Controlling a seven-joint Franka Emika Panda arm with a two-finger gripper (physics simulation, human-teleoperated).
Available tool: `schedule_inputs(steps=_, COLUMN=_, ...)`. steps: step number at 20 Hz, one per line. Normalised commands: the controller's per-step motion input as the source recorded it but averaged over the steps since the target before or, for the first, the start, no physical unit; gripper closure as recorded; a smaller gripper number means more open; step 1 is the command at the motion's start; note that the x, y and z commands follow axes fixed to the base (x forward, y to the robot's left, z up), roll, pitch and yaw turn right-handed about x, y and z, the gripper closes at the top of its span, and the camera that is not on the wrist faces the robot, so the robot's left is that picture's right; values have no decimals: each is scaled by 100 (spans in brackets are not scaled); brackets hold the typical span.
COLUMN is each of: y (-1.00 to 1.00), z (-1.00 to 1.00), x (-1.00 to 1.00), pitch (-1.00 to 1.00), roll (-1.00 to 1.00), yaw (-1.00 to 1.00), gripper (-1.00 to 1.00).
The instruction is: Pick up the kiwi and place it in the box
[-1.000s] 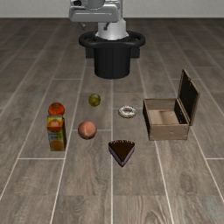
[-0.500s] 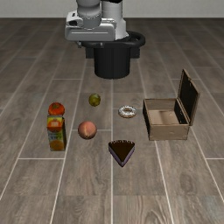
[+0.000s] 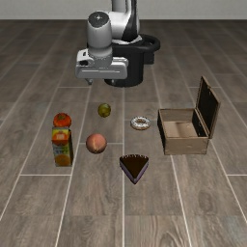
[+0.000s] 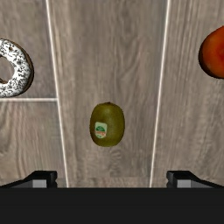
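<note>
Wrist view has the end effector (image 4: 112, 179) hanging open and empty above the kiwi (image 4: 108, 123), with a donut (image 4: 10, 68) and a reddish fruit (image 4: 214, 51) flanking the kiwi, both apart from it.

I can read no words or numbers anywhere. The kiwi (image 4: 107, 123) under my hand carries a small oval sticker (image 4: 101, 131), green with a pale band across it, and its print is too small to make out. In the exterior view, the carton (image 3: 62, 148) standing on the floor has a printed front in orange and green. No lettering, brand or number on it is legible either.
</note>
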Motion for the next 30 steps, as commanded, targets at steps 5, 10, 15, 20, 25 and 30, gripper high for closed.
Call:
schedule_inputs(steps=5, y=0, z=-100, x=0, pitch=0, roll=0, yaw=0, gripper=-100)
schedule_inputs(steps=10, y=0, z=-100, x=0, pitch=0, roll=0, yaw=0, gripper=-100)
schedule_inputs(steps=15, y=0, z=0, x=0, pitch=0, roll=0, yaw=0, gripper=100)
schedule_inputs(steps=20, y=0, z=0, x=0, pitch=0, roll=0, yaw=0, gripper=100)
schedule_inputs(steps=25, y=0, z=60, x=0, pitch=0, roll=0, yaw=0, gripper=100)
schedule_inputs(steps=30, y=0, z=100, x=0, pitch=0, roll=0, yaw=0, gripper=100)
